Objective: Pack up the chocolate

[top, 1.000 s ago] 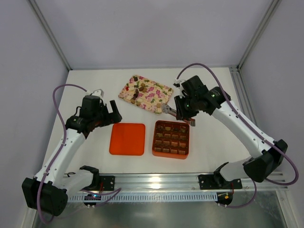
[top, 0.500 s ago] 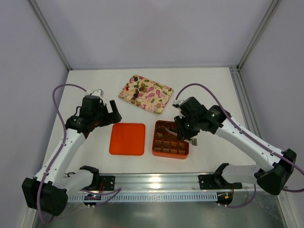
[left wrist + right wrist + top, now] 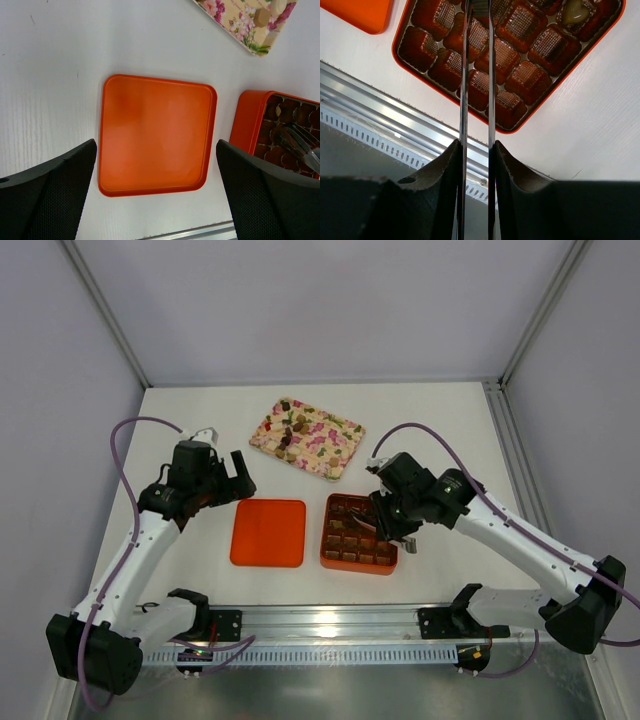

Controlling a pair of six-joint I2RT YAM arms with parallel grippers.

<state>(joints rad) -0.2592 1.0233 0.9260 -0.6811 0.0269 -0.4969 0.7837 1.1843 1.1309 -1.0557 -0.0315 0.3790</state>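
Your right gripper (image 3: 475, 145) is clamped on the tongs (image 3: 464, 75). Their blades reach over the orange box (image 3: 358, 564), likely so a piece can enter a cell without the fingers fouling the grid; whether the tips carry one is not visible. Most cells in view are empty, the ridges being the brown insert's moulded walls. More chocolate lies on the floral tray (image 3: 325, 443), far-left of the box. Your left gripper (image 3: 156, 144) hangs spread wide above the lid (image 3: 150, 100), probably ready for closing.

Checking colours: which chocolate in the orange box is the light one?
The pale tan piece at the right wrist view's top right; the dark brown around it is the box's insert.
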